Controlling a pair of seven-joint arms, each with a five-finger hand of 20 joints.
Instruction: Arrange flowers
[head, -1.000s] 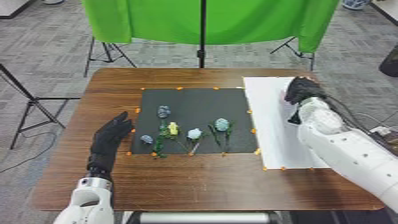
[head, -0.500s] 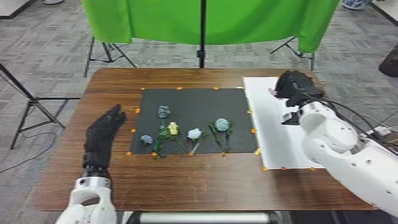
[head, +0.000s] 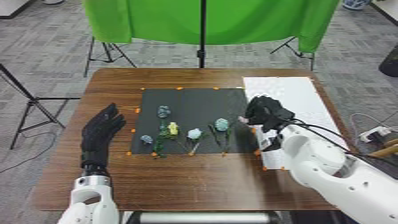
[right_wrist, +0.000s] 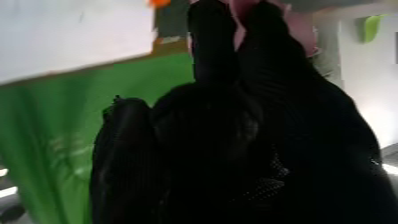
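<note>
Counter (head: 178, 187) of brown wood, with black mat (head: 195, 102) and white sheet (head: 289, 90)

Right hand (head: 265, 111), black glove: right of centre in the frame, over the boundary between mat and sheet. State: grasping a pink flower (right_wrist: 304, 31), the fingers about its pink bloom in the right wrist view; in the head view the bloom is at the fingertips, just beside the pale blue flower.

Left hand (head: 98, 132), black glove: left of the frame, over the counter, well apart from the right hand. State: released, fingers extended toward the top of the frame.

Flowers lying on the mat, centre of the frame:
- Dark blue flower (head: 163, 109), one, left part of the mat, the highest of the group in the frame.
- Greyish-blue flower (head: 147, 139), one, near the mat's left edge.
- Yellow flower (head: 173, 127), one, between the greyish-blue and white flowers.
- White flower (head: 195, 133), one, near the middle of the lower mat.
- Pale blue flower (head: 222, 122), one, right part of the mat; green stems below the bloom.

Orange markers (head: 253, 131), several: along the edges of mat and sheet.

Green cloth (head: 213, 22), one: top of the frame, beyond the counter, with a black stand (head: 202, 52) before it.
</note>
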